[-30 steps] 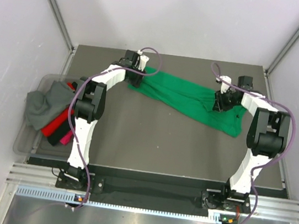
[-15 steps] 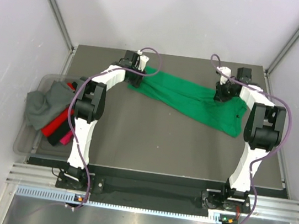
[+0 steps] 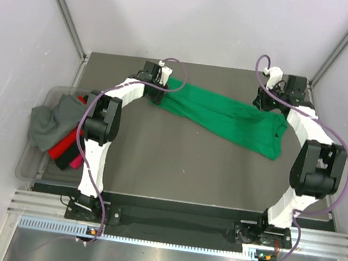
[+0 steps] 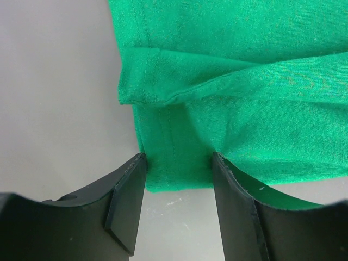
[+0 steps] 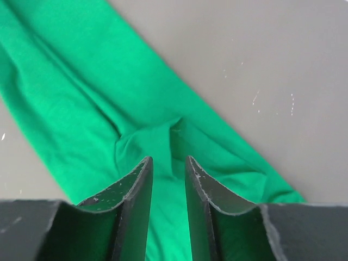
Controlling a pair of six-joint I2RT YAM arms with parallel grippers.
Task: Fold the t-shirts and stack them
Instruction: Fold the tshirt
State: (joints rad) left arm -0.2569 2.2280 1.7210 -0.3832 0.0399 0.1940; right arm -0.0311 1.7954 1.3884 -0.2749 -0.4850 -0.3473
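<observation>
A bright green t-shirt (image 3: pixel 227 120) lies stretched in a long band across the far half of the table. My left gripper (image 3: pixel 159 93) sits at its left end. In the left wrist view, the left gripper (image 4: pixel 178 157) is open, its fingertips straddling the hemmed edge of the green t-shirt (image 4: pixel 239 81) without pinching it. My right gripper (image 3: pixel 261 102) hovers over the shirt's far right end. Seen from the right wrist, the right gripper (image 5: pixel 168 160) stands narrowly open above a small pucker in the green t-shirt (image 5: pixel 81 109), holding nothing. More t-shirts, grey (image 3: pixel 49 121), red (image 3: pixel 65 146) and pink (image 3: pixel 77 162), are piled at the left.
A clear plastic bin (image 3: pixel 29 165) holding the piled shirts hangs off the table's left edge. Bare dark tabletop (image 3: pixel 188 165) stretches between the green shirt and the arm bases. White walls with metal rails close in the back and sides.
My right arm has moved up and back, off the middle of the shirt's right end toward its far corner; its jaws closed briefly and reopened. The left arm has stayed put.
</observation>
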